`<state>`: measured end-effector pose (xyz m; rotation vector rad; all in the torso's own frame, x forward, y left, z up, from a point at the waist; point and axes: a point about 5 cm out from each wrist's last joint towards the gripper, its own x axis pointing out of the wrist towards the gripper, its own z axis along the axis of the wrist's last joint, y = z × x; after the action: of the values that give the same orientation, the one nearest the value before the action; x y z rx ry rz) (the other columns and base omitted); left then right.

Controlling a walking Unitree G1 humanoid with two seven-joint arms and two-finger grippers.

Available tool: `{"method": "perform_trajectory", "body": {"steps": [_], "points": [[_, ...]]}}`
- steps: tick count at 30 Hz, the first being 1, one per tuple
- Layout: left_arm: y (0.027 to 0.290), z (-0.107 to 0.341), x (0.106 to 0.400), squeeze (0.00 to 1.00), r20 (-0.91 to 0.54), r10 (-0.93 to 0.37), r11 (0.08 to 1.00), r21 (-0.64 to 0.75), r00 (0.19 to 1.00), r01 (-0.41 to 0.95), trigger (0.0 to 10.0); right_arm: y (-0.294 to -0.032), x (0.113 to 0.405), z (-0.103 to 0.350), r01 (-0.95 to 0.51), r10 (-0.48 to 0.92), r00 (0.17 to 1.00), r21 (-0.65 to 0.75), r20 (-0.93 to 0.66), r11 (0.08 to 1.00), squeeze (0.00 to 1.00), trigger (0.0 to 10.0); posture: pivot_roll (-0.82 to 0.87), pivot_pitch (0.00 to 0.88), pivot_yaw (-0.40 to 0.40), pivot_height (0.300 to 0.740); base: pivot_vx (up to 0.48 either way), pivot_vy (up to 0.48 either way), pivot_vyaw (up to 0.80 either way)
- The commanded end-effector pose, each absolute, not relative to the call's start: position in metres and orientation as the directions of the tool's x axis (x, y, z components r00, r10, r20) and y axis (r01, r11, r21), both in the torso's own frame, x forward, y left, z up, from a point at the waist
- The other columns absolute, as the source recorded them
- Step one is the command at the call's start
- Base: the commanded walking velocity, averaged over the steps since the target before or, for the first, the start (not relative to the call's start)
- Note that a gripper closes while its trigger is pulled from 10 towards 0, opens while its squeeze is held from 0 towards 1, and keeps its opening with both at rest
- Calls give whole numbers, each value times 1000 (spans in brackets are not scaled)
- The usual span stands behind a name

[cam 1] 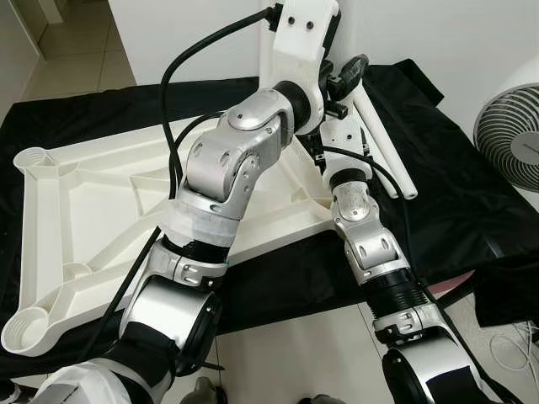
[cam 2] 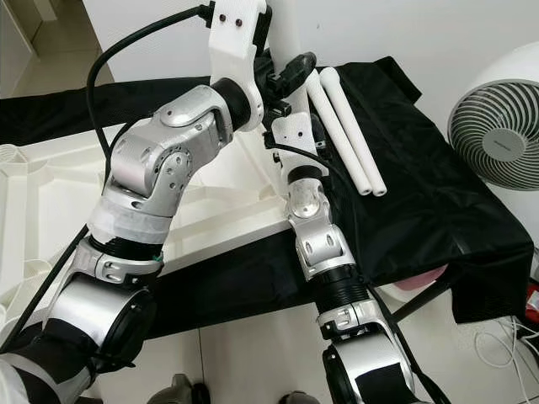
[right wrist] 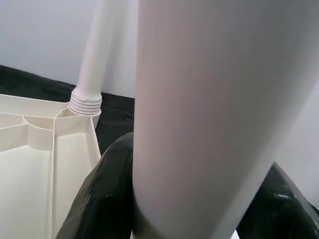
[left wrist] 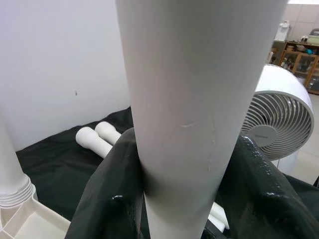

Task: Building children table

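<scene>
Upturned white tabletop (cam 1: 76,210) lies on a black cloth (cam 1: 472,202), ribbed underside up. Both grippers are at its far right corner, each clamped on a white leg. Left gripper (left wrist: 174,209) has its two black fingers (left wrist: 107,199) pinching the leg (left wrist: 199,99) from either side. Right gripper (right wrist: 189,219) is likewise pressed onto a leg shaft (right wrist: 209,99); whether that is the same leg I cannot tell.

One leg already installed (right wrist: 92,59) stands upright, threaded into a corner socket. Two spare legs (cam 2: 349,139) lie side by side, touching, on the cloth beside the tabletop's right edge. Two empty sockets show, at the left corners (cam 1: 29,158), (cam 1: 25,328).

Handling judgement: legs look like light, stiff, hollow plastic, smooth and likely to slip when twisted, so grip mid-shaft, firmly. Tabletop looks rigid, light, may shift under torque.

Count: one tabletop, one fan (cam 1: 514,135).
</scene>
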<state>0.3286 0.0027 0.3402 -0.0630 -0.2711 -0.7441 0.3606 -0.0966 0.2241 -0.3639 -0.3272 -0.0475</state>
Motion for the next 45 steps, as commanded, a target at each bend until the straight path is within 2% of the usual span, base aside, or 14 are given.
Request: {"method": "perform_trajectory", "body": {"steps": [1, 4, 5, 6, 8, 9, 10, 18, 19, 20, 29, 35, 40, 45], "points": [[1, 348, 325, 0, 285, -651, 747, 74, 704, 660, 10000, -96, 360, 221, 123, 6, 945, -371, 327, 921, 0, 0, -79, 85, 39, 740, 0, 0, 0], [2, 349, 324, 0, 287, -651, 748, 87, 703, 658, 10000, -96, 360, 221, 121, 10, 943, -372, 333, 920, 0, 0, -79, 84, 39, 740, 0, 0, 0], [2, 349, 324, 0, 288, -651, 748, 90, 702, 657, 10000, -96, 360, 221, 116, 17, 942, -373, 335, 920, 0, 3333, -79, 84, 39, 740, 0, 0, 0], [2, 350, 325, 0, 291, -651, 748, 92, 701, 657, 10000, -95, 360, 220, 104, 25, 944, -368, 330, 924, 0, 10000, -79, 84, 39, 740, 0, 0, 0], [2, 350, 325, 0, 299, -652, 745, 85, 696, 662, 10000, -94, 359, 219, 93, 31, 946, -360, 324, 928, 0, 10000, -77, 85, 40, 740, 0, 0, 0], [2, 350, 325, 145, 306, -653, 742, 72, 693, 667, 10000, -95, 359, 218, 91, 27, 947, -349, 320, 933, 0, 10000, -77, 85, 40, 740, 0, 0, 0], [2, 350, 325, 1000, 313, -652, 738, 55, 690, 673, 10000, -95, 359, 218, 91, 24, 949, -342, 316, 935, 0, 10000, -77, 85, 40, 740, 0, 0, 0], [1, 352, 323, 1000, 330, -688, 701, 68, 647, 710, 10000, -99, 361, 218, 90, -7, 957, -273, 290, 958, 0, 10000, -81, 91, 42, 740, 0, 0, 0], [0, 353, 321, 612, 339, -700, 686, 73, 629, 724, 10000, -102, 362, 217, 91, -20, 960, -243, 279, 966, 0, 10000, -84, 94, 41, 740, 0, 0, 0], [1, 354, 317, 0, 354, -714, 667, 80, 604, 741, 10000, -107, 362, 216, 97, -41, 964, -204, 263, 974, 0, 10000, -84, 94, 42, 740, 0, 0, 0], [11, 349, 311, 0, 376, -726, 644, 76, 576, 762, 10000, -121, 365, 214, 102, -74, 972, -120, 224, 987, 0, 10000, -85, 94, 41, 740, 0, 0, 0], [20, 334, 309, 0, 353, -740, 639, 105, 572, 762, 10000, -129, 365, 209, 84, -57, 978, -128, 199, 988, 0, 10000, -87, 95, 36, 740, 0, 0, 0], [29, 297, 309, 0, 279, -745, 652, 110, 607, 750, 10000, -137, 362, 206, 30, -1, 980, -145, 197, 989, 0, 10000, -87, 94, 33, 740, 0, 0, 0], [35, 283, 310, 0, 252, -733, 672, 130, 631, 729, 10000, -139, 360, 206, -2, 31, 979, -140, 204, 990, 0, 10000, -86, 92, 33, 740, 0, 0, 0]]}}
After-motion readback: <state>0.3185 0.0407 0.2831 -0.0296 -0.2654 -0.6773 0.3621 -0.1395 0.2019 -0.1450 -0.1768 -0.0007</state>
